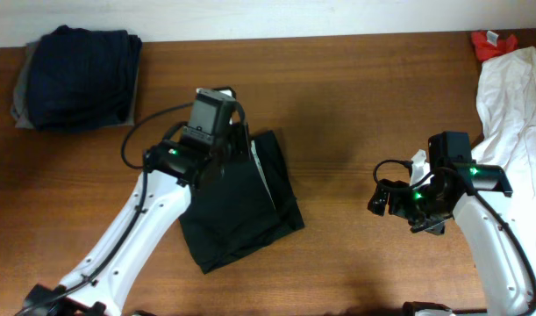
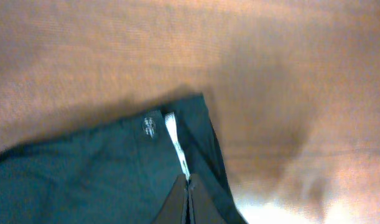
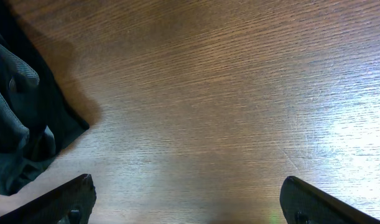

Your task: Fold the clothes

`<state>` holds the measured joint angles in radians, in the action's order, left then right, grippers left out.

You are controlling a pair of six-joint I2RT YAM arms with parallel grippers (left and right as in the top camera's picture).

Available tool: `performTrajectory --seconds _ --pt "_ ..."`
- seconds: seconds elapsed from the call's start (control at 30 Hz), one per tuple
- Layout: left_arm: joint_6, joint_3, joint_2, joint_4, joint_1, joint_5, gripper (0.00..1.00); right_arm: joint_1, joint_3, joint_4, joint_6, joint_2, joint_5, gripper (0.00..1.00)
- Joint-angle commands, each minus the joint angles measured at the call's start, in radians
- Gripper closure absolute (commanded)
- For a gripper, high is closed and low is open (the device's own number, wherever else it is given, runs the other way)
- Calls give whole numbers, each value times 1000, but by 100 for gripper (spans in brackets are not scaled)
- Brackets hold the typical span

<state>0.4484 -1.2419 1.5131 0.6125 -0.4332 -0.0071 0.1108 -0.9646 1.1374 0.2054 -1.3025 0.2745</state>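
Black garment (image 1: 241, 206), folded, is being pictured left of centre on the table (image 1: 355, 105), bare wood stretching from its right edge. The left gripper (image 2: 188, 202) is being held closed over it, any pinch of cloth untellable; the right gripper (image 3: 186, 190) is being held spread wide, empty.

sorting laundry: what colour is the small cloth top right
Red; the small cloth shows best in the overhead view.
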Motion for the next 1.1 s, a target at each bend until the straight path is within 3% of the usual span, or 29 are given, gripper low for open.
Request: performTrajectory --seconds 0.0,0.07,0.27,0.37,0.53,0.8,0.9,1.07 --pt "8 31 124 40 -19 -11 99 8 -10 0 -6 0 6 2" --pt "45 32 200 54 -19 22 99 8 -10 0 -6 0 6 2" --pt "59 32 458 26 -51 313 99 8 -10 0 -6 0 6 2" --pt "59 32 526 9 -92 320 99 8 -10 0 -6 0 6 2" --pt "58 -5 481 25 -125 320 100 8 -10 0 -6 0 6 1" --pt "58 -29 154 320 -146 298 99 8 -10 0 -6 0 6 2" --pt "59 -28 138 393 -179 253 91 8 -10 0 -6 0 6 2" --pt "93 40 176 375 -266 254 91 8 -10 0 -6 0 6 2"
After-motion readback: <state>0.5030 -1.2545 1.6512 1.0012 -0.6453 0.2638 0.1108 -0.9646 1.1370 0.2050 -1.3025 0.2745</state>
